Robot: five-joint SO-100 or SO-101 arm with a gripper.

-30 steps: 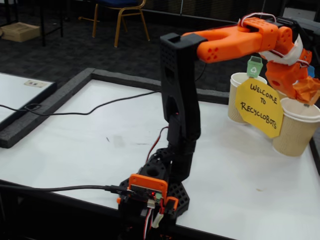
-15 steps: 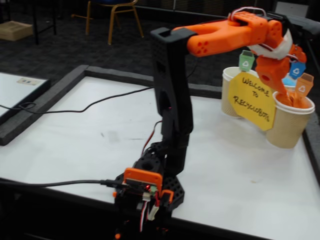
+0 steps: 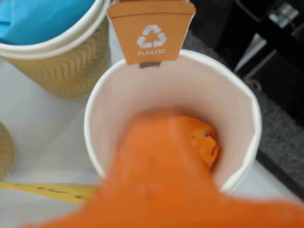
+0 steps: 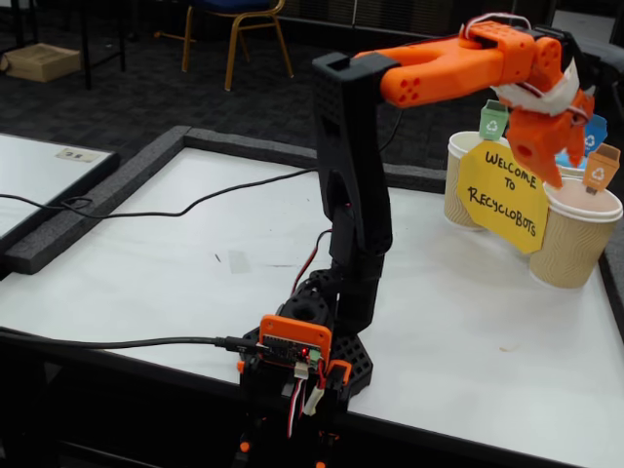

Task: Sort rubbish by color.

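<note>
In the wrist view a white paper cup point(image 3: 247, 114) carries an orange tag point(image 3: 151, 33) marked PLASTIC. A crumpled orange piece of rubbish point(image 3: 205, 142) lies deep inside it, beside my blurred orange finger point(image 3: 156, 161). My gripper point(image 3: 190, 128) hangs over the cup's mouth. In the fixed view the gripper point(image 4: 561, 166) points down over the orange-tagged cup point(image 4: 575, 244) at the right, with the jaws apart and nothing between them. A second cup point(image 3: 61, 66) at the upper left holds blue paper point(image 3: 42, 19).
In the fixed view three cups stand at the table's far right, with a green tag point(image 4: 493, 121), a blue tag point(image 4: 593, 132) and an orange tag point(image 4: 603, 168). A yellow "Welcome to Recyclobots" sign point(image 4: 502, 195) leans in front. Cables point(image 4: 146, 210) cross the white table at the left.
</note>
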